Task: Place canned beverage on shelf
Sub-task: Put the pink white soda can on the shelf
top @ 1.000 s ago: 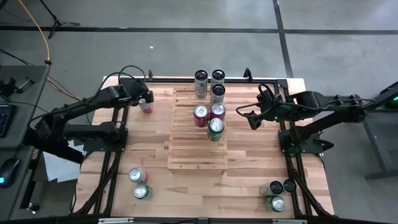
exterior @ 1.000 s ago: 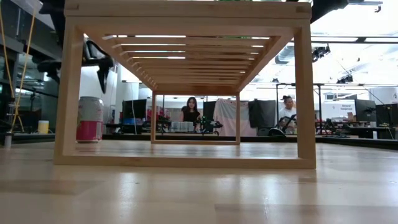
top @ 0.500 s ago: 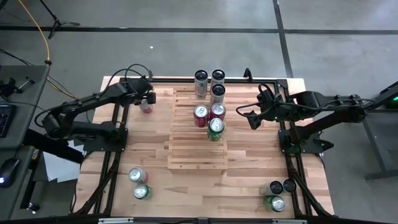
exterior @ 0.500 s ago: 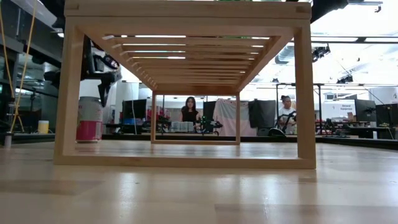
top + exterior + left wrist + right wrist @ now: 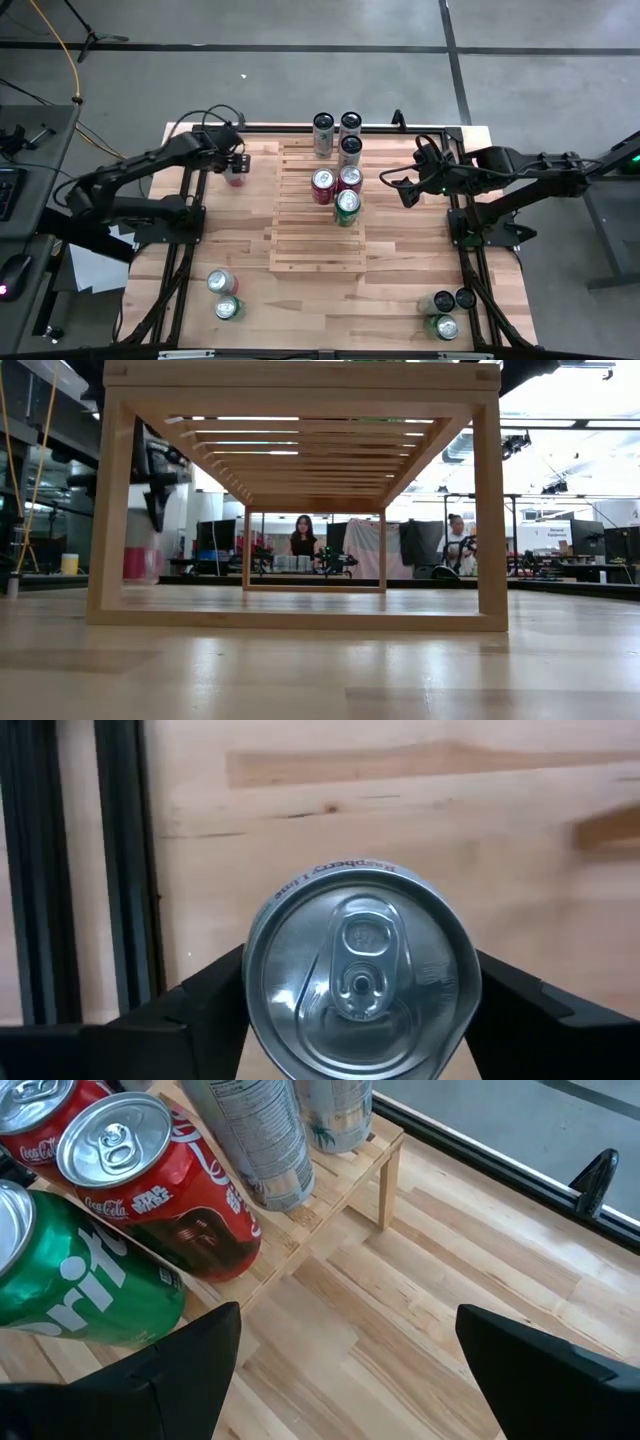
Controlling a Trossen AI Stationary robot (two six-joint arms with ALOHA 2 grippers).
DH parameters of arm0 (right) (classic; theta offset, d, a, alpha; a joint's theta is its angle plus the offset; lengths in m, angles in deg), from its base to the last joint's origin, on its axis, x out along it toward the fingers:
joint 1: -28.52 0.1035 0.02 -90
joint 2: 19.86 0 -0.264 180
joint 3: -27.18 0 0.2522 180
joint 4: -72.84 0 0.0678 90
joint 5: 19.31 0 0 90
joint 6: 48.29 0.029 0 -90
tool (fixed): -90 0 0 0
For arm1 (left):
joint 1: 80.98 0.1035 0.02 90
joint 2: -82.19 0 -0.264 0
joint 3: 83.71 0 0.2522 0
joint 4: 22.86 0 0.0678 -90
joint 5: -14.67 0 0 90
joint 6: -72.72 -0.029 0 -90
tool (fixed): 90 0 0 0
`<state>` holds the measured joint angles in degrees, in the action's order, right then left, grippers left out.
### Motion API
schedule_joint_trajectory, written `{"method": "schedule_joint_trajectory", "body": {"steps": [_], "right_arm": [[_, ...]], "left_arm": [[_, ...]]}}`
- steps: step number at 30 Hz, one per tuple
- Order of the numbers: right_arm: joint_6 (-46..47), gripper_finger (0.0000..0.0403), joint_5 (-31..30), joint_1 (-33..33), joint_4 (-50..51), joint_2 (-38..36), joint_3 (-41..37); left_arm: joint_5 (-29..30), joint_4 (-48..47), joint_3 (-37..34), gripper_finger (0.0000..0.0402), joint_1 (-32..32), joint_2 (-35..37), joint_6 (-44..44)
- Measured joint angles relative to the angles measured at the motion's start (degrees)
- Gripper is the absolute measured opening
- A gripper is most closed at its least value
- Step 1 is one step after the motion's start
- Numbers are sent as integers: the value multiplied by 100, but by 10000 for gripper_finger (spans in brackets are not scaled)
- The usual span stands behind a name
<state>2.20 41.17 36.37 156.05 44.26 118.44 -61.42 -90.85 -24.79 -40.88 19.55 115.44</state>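
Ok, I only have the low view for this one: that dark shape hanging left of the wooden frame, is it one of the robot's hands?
Observer: Yes, it is the left hand, directly above a can that stands upright on the tabletop, left of the shelf.
Operator: I only see the shelf from underneath. Is anything on top?
Observer: Six cans stand on it, all toward its far end.
Operator: And the right hand?
Observer: The right hand is open and holds nothing. It hovers just off the shelf's right side, level with those cans.
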Motion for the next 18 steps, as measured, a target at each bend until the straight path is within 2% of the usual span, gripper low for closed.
{"method": "schedule_joint_trajectory", "body": {"steps": [5,10,15,18], "right_arm": [[-150,355,57,0,-114,0,0],[-651,355,460,0,-625,0,0],[-1274,355,887,0,-1358,0,0],[-1455,355,905,0,-1546,0,0]], "left_arm": [[-488,-594,847,272,-46,768,-679],[-1265,-1099,2209,272,-395,1360,-1103],[-2009,-1413,3526,272,-1113,1444,-1080],[-2192,-1422,4056,272,-1787,1273,-853]]}}
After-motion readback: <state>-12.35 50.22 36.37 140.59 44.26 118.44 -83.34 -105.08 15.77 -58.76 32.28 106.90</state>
